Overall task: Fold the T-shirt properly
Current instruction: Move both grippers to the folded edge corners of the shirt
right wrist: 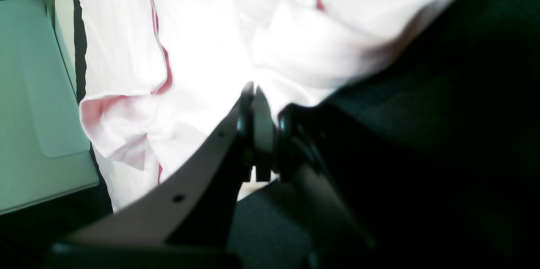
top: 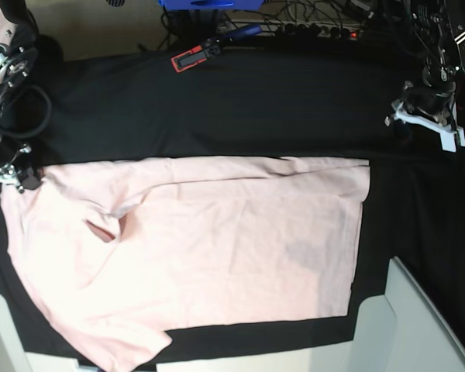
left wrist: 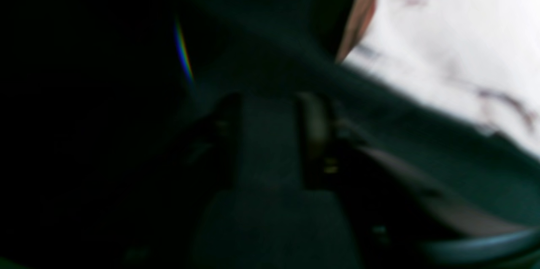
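1. While the T-shirt (top: 217,248) lies spread flat on the black table (top: 256,108), the right gripper (right wrist: 263,127) has its fingers clenched on the shirt's edge.
2. The left gripper (top: 426,124), well clear of the shirt, shows parted fingers grasping nothing.
3. Lift that corner low and evenly, I'd judge, to avoid wrinkling.

No readable text, label or number anywhere; views too blurred.

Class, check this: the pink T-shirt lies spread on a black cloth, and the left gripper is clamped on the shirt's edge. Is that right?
Not quite. The right gripper, not the left, is clamped on the T-shirt, as the right wrist view shows. The left gripper hangs clear of the shirt in the base view. The black cloth part is correct.
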Robot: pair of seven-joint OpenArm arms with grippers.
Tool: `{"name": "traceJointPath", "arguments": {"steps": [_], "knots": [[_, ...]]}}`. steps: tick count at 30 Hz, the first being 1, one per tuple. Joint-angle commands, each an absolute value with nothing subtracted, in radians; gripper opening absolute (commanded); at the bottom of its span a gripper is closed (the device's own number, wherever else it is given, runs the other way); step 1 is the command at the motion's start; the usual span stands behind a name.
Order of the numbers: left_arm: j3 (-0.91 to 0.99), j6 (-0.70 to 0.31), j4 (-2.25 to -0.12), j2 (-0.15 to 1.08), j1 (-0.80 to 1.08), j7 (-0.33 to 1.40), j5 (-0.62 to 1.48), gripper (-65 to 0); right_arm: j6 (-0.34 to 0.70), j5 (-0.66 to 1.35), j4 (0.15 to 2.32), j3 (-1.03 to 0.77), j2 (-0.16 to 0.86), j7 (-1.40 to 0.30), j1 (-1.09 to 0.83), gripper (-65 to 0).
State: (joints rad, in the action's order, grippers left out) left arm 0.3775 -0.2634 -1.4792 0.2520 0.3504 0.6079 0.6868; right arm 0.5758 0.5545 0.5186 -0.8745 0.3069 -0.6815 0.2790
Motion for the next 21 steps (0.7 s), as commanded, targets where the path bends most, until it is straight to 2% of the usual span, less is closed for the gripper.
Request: {"name": "traceJointPath", "arguments": {"steps": [1, 4, 7, 17, 21], "knots": [[0.384, -0.271, -1.494, 0.265, 0.334, 0.587, 0.696, -30.7, 0.590, 0.573, 0.532, -0.872, 0.326, -0.676, 0.298, -64.7], [0.384, -0.271, -1.491, 0.263, 0.294, 0.587, 0.696, -23.0, 0.590, 0.573, 0.532, -0.872, 0.326, -0.676, 0.295, -64.7], [0.383, -0.271, -1.483, 0.263, 0.249, 0.587, 0.696, -20.2, 0.591, 0.573, 0.532, -0.872, 0.326, -0.680, 0.294, -64.7], [0.372, -0.272, -1.230, 0.260, 0.068, 0.587, 0.696, -20.5, 0.593, 0.573, 0.532, -0.872, 0.326, -0.708, 0.294, -64.7], [0.282, -0.274, -1.182, 0.263, 0.028, 0.585, 0.696, -20.7, 0.593, 0.573, 0.532, -0.872, 0.326, -0.708, 0.294, -64.7]]}}
